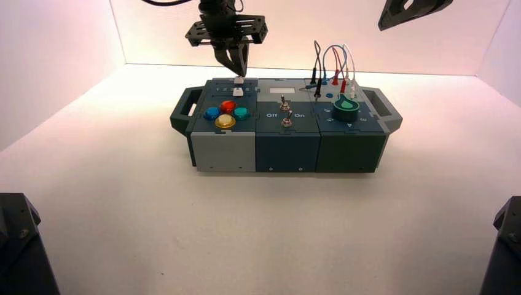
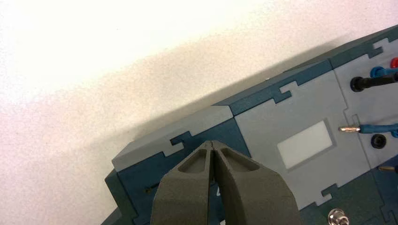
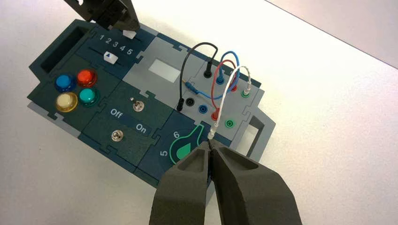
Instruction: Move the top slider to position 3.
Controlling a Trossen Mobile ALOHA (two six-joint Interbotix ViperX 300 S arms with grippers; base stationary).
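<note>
**Slider job: my left claw parked right over the top slider**

Box [image 1: 285, 153] sat on the white table [image 1: 123, 203], buttons end on my left, wires end on my right. My left claw [image 1: 236, 66] hung at the back edge of the box's left section, tips pointing down, directly above the top slider [image 1: 239, 80], that tiny white upright knob on the back row. From above I couldn't tell if the tips were touching it or just over it. In my left wrist view the two fingers [image 2: 187, 187] were pressed together, no gap at all, nothing between them, with the box's back edge just past the tips.

My right wrist view showed it better: the top slider [image 3: 129, 34] sat near the 5 end of the printed 1-to-5 scale, so it was off to the side of position 3 [image 3: 115, 43]. The flatter white slider knob [image 3: 110, 56] with the blue triangle was on the track below, roughly under the 2 and 3.

My right claw [image 3: 210, 146] was pinched closed too, empty, held up in the air off the knob end of the box, with the green knob [image 3: 184, 148] just past its tips. Round coloured buttons [image 1: 225, 113] sat untouched in front of the sliders.
</note>
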